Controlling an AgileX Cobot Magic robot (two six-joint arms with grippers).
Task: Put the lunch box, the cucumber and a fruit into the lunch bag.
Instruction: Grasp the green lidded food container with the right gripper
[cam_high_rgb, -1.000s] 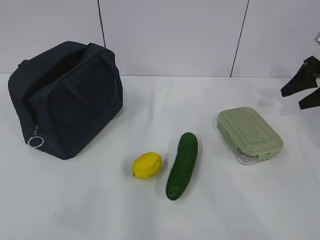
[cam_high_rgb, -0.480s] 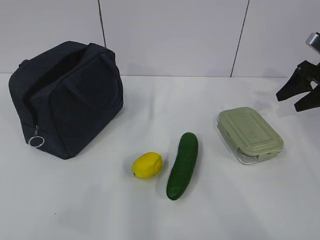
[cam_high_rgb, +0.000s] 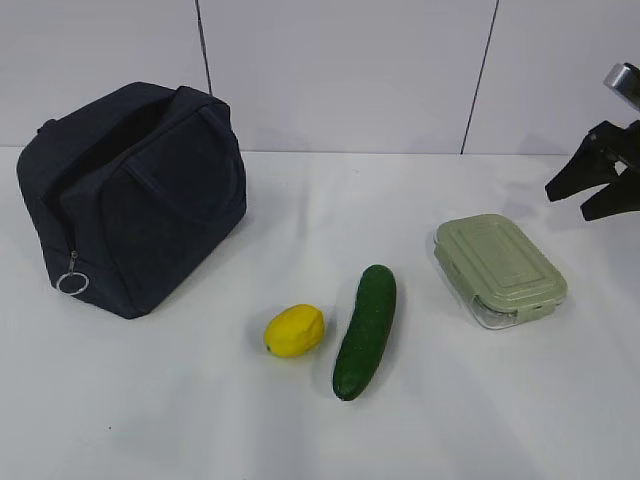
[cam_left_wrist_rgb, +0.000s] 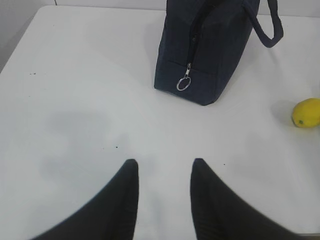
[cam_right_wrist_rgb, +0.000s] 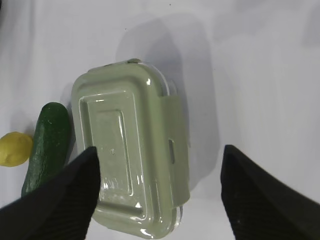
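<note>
The navy lunch bag (cam_high_rgb: 130, 195) stands at the back left, top unzipped, silver ring pull (cam_high_rgb: 72, 284) hanging at its near corner; it also shows in the left wrist view (cam_left_wrist_rgb: 205, 50). The yellow fruit (cam_high_rgb: 293, 330) and the dark green cucumber (cam_high_rgb: 365, 330) lie side by side in the middle. The lunch box (cam_high_rgb: 500, 270) with its sage-green lid lies to the right. My right gripper (cam_high_rgb: 590, 198) is open, in the air above and to the right of the box; in its wrist view (cam_right_wrist_rgb: 159, 155) the box (cam_right_wrist_rgb: 130, 155) lies below, between the spread fingers. My left gripper (cam_left_wrist_rgb: 162, 167) is open and empty over bare table.
The white table (cam_high_rgb: 200, 400) meets a pale panelled wall (cam_high_rgb: 340, 70) at the back. In the left wrist view the table's left edge (cam_left_wrist_rgb: 17, 37) shows in the top left corner. The fruit (cam_left_wrist_rgb: 307, 112) shows at that view's right edge.
My right gripper has moved a little to the left, towards the lunch box. The bag, fruit, cucumber and box have not moved.
</note>
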